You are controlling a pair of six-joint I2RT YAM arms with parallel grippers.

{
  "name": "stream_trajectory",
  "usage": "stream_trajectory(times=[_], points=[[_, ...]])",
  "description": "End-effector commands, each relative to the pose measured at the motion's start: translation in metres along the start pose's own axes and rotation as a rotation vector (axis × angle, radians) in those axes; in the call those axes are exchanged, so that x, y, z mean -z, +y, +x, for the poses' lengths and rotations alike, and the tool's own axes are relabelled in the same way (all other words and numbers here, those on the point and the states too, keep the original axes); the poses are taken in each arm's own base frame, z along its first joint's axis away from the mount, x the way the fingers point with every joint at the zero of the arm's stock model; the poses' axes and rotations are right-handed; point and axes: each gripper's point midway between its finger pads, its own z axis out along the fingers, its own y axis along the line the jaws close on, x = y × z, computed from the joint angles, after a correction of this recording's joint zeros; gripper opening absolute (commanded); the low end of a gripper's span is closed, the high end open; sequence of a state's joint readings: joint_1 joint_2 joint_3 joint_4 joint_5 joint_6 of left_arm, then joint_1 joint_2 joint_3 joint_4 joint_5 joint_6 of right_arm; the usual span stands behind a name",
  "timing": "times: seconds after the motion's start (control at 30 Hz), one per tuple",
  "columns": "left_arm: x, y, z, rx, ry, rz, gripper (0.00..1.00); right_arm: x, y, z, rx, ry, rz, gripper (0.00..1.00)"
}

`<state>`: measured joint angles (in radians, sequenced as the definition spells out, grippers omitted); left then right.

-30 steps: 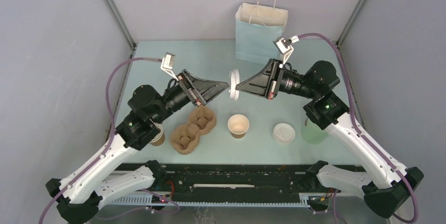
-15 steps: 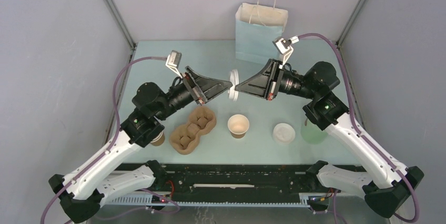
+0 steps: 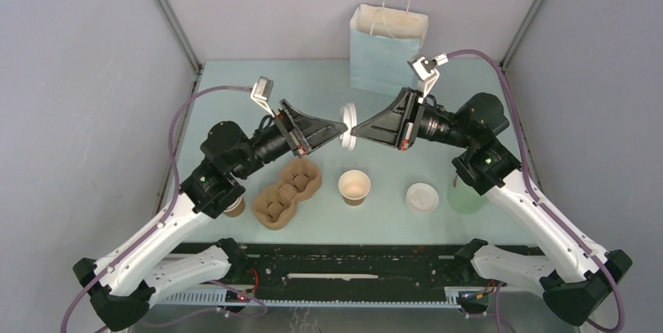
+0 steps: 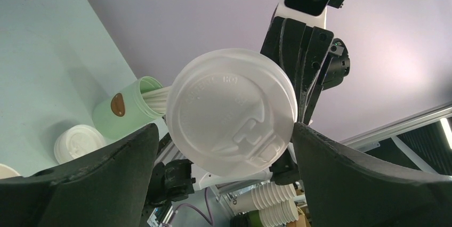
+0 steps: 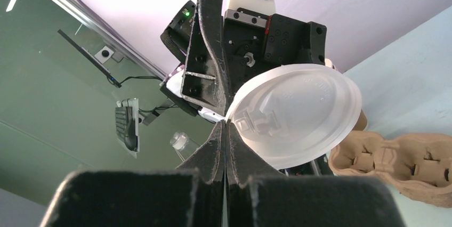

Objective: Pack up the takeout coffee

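The takeout coffee cup [image 3: 354,187], small, brown and open-topped, stands on the table below both grippers. My right gripper [image 3: 356,126] is shut on the rim of a white lid [image 3: 349,127] and holds it upright in mid-air; the pinch shows in the right wrist view [image 5: 225,126], with the lid [image 5: 298,115] to its right. My left gripper [image 3: 332,130] faces it, open. In the left wrist view the lid [image 4: 232,112] sits between its spread fingers [image 4: 224,131], and I cannot tell whether they touch it.
A brown pulp carrier [image 3: 287,192] lies left of the cup. A nested stack of brown cups [image 3: 234,206] stands by the left arm. A second white lid [image 3: 421,197] and a pale green cup [image 3: 466,196] sit to the right. A blue paper bag [image 3: 387,50] stands at the back.
My left gripper has moved slightly right, closer around the lid. The right gripper and the lid have barely moved.
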<state>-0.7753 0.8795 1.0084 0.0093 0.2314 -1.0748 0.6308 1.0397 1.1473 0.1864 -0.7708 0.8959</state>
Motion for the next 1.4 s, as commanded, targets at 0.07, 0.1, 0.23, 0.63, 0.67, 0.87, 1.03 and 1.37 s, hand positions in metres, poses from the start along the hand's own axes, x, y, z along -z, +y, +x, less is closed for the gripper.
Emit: stream_trajectory(times=[0.07, 0.1, 0.23, 0.63, 0.67, 0.87, 1.03, 1.37], points=[[-0.004, -0.009, 0.001, 0.006, 0.024, 0.053, 1.0, -0.003, 0.009, -0.002, 0.03, -0.001, -0.05, 0.0], [-0.005, -0.01, 0.002, 0.006, 0.028, 0.059, 1.0, -0.003, 0.008, -0.003, 0.029, -0.002, -0.05, 0.0], [-0.003, -0.013, 0.002, 0.003, 0.028, 0.071, 1.0, -0.005, 0.004, 0.0, 0.022, 0.008, -0.041, 0.0], [0.002, -0.013, 0.0, 0.003, 0.019, 0.076, 1.0, -0.002, -0.006, 0.007, -0.002, 0.012, -0.019, 0.0], [0.002, -0.013, 0.0, 0.002, 0.019, 0.076, 1.0, -0.003, -0.007, 0.007, -0.003, 0.011, -0.018, 0.0], [0.003, -0.009, 0.0, 0.0, 0.015, 0.061, 1.0, -0.003, -0.007, 0.006, -0.003, 0.005, -0.014, 0.0], [0.002, -0.008, 0.0, -0.006, 0.015, 0.056, 0.98, -0.004, -0.008, 0.006, -0.006, 0.004, -0.011, 0.0], [0.001, 0.015, -0.001, -0.059, 0.009, -0.055, 0.85, -0.001, -0.016, 0.008, 0.006, -0.002, 0.036, 0.22]])
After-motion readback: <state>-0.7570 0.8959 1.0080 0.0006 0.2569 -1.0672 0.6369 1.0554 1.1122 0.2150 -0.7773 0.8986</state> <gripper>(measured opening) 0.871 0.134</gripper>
